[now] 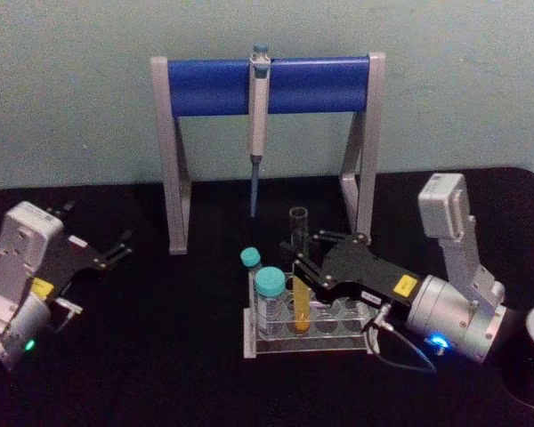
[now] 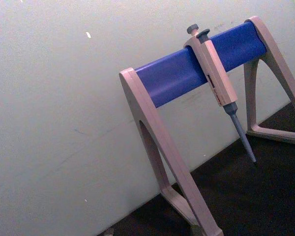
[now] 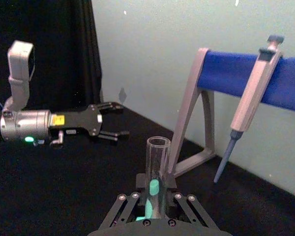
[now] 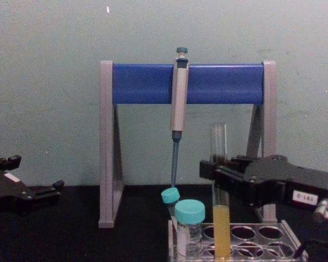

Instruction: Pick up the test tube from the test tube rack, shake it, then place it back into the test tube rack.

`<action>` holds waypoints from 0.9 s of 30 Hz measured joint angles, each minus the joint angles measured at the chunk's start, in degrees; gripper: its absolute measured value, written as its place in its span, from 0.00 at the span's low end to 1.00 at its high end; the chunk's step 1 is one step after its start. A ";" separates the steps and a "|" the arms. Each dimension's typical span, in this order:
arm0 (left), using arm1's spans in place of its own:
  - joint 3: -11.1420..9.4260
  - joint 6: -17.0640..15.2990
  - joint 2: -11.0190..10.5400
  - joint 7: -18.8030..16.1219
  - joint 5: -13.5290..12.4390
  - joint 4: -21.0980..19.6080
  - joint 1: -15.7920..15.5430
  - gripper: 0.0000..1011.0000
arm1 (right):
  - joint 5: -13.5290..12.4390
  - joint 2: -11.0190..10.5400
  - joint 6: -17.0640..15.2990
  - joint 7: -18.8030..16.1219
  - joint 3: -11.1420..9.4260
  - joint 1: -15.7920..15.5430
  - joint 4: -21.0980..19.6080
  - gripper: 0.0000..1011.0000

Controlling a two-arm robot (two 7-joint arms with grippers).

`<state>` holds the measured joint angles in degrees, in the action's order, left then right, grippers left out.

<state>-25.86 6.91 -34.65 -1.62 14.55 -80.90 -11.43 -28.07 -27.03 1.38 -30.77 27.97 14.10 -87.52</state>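
Test tube [image 1: 299,316] stands in the test tube rack [image 1: 351,345], near centre. Your right claw [image 1: 303,267] is clamped on it, so lift straight up, clearing the teal-capped tubes [image 1: 269,283]. Left claw [image 1: 120,247] sits open, left.

the test tube [image 1: 298,220] stands in the test tube rack [image 1: 249,331], between the right gripper [image 1: 301,267] fingers; capped tubes [image 1: 269,286] just left of it, pipette stand [image 1: 214,86] with hanging pipette [image 1: 259,116] behind it, left gripper [image 1: 120,249] well apart leftward.

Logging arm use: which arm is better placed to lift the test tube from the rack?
Right: the right gripper is at the test tube in the test tube rack; the left gripper sits open, far aside.
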 joint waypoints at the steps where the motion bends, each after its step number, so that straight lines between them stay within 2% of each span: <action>1: 0.00 0.00 0.00 0.00 0.00 0.00 0.00 0.99 | -0.08 -0.04 0.25 0.04 -0.19 -0.25 -0.23 0.23; 8: 0.00 0.00 0.00 0.00 0.00 0.00 0.00 0.99 | -0.76 -0.34 1.72 0.32 -2.12 -1.55 -2.92 0.23; 16: 0.00 0.00 0.00 0.00 0.00 0.00 0.00 0.99 | -1.19 -0.49 2.04 0.88 -3.91 -0.74 -5.60 0.23; 27: 0.00 0.00 0.00 0.00 0.00 0.00 0.00 0.99 | -1.06 0.25 0.35 1.68 -4.70 2.45 -3.21 0.23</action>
<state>-25.86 6.91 -34.64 -1.62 14.55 -80.90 -11.43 -29.13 -26.78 1.73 -29.10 23.27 16.55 -90.73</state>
